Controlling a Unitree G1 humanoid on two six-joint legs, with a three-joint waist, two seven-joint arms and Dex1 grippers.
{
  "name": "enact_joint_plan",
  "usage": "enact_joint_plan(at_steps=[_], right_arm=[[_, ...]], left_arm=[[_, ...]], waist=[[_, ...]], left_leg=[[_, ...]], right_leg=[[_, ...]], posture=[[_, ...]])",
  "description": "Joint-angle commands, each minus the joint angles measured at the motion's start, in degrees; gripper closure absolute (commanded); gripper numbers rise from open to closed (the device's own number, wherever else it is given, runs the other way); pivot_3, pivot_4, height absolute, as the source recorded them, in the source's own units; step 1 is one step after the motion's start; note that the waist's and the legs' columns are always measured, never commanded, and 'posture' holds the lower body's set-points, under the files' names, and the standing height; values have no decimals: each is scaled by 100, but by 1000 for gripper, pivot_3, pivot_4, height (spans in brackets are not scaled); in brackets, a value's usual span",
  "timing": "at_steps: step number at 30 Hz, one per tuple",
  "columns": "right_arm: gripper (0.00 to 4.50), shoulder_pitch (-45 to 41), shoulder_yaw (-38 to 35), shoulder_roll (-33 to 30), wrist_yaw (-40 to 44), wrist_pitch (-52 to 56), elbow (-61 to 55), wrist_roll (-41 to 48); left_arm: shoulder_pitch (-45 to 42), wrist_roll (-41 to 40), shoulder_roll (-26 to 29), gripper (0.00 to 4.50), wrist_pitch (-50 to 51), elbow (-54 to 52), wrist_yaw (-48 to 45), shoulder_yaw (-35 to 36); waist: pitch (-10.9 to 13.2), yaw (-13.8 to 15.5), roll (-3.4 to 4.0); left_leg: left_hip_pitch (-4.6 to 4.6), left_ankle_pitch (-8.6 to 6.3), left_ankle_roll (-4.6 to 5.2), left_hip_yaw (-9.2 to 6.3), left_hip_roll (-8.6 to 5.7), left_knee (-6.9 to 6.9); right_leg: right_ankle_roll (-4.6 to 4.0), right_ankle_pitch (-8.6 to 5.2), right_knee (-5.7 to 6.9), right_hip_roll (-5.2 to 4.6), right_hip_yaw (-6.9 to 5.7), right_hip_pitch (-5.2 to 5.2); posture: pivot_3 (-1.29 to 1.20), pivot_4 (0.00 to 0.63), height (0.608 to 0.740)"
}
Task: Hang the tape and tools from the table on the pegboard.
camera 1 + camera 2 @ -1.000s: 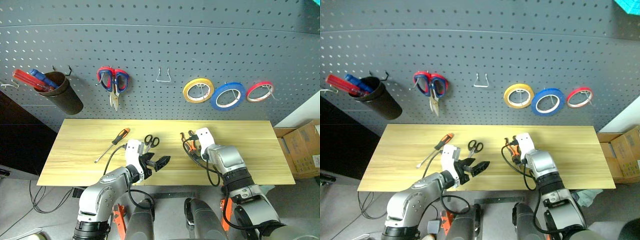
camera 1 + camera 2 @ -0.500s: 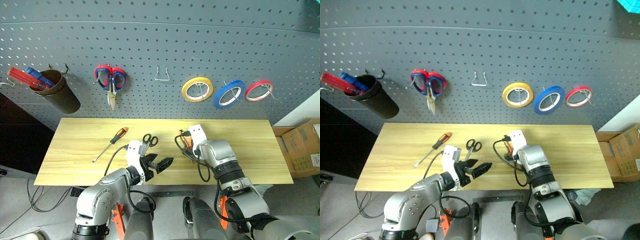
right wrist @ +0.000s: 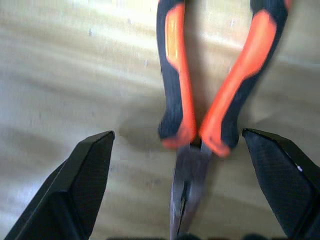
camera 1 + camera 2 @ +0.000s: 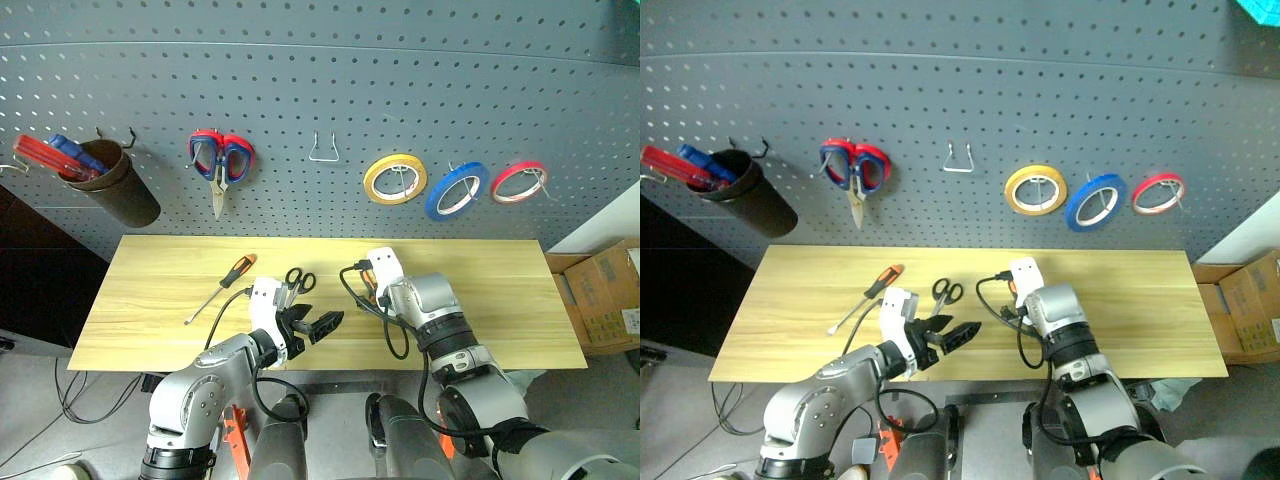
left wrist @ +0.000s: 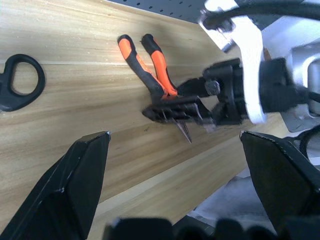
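Covering the wall, the pegboard [image 4: 320,90] is already carrying the blue tape [image 4: 457,190] on a hook between a yellow roll [image 4: 395,179] and a red roll [image 4: 519,182], while the table [image 4: 150,300] is bearing the screwdriver [image 4: 222,287], scissors [image 4: 294,282] and pliers [image 5: 150,65]. Hanging right over the pliers, the right gripper [image 3: 187,220] is spreading its fingers wide, likely lining up a grab. Idling near the scissors, the left gripper [image 4: 312,328] is gaping too, holding nothing.

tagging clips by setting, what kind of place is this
Probably a workshop or tool bench: a dark grey pegboard hung with scissors and tape rolls, above a pale wooden table.
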Motion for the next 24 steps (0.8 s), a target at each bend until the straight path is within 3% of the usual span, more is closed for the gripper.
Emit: enact_joint_plan(at_steps=[1, 6, 9, 15, 18, 22, 24], right_arm=[[24, 48, -189, 61, -142, -301, 743, 69], [24, -33, -263, 76, -240, -560, 1127, 94], [619, 46, -280, 71, -217, -423, 948, 134], [2666, 154, -268, 24, -163, -336, 725, 136], [2818, 231, 100, -130, 260, -361, 327, 94], [2818, 914, 507, -756, 1269, 94, -2174, 613], [2818, 1285, 590, -1101, 1619, 359, -3351, 909]], left_arm=[[11, -124, 30, 0, 13, -192, -61, -3], [27, -167, 60, 0, 44, -224, -49, 2], [15, -177, 97, 0, 51, -198, -75, 7], [-132, -208, 76, 0, 49, -61, -97, -10], [-220, -217, 95, 0, 30, -2, -152, -20], [-292, -608, 102, 0, 78, -301, -268, 254], [-284, -899, 111, 0, 159, -450, -275, 444]], waist=[[0, 1, 0], [-1, 1, -1], [-1, 0, -1], [-1, -3, -2], [-1, -1, -2], [0, 19, -1], [6, 32, 6]], left_leg=[[0, 0, 0, 1, -1, 0], [0, 0, 0, 1, -1, -2], [0, 0, 0, -2, 1, -2], [0, -1, -1, -2, 0, -20], [2, 0, -1, -5, 2, -30], [-16, 0, -1, 2, -3, -59], [-81, 1, -2, -3, -5, -63]], right_leg=[[0, 0, -1, -1, 0, 0], [0, 0, -5, -3, 2, 1], [0, 0, -5, -3, 4, 1], [-3, -3, -11, -3, 5, -1], [-5, -4, -12, 0, 2, -3], [19, -3, -10, 0, 4, -32], [37, -11, 2, 1, 3, -101]], posture=[[141, 328, 740], [142, 326, 740], [137, 322, 740], [129, 316, 740], [127, 312, 740], [137, 296, 740], [138, 286, 740]])
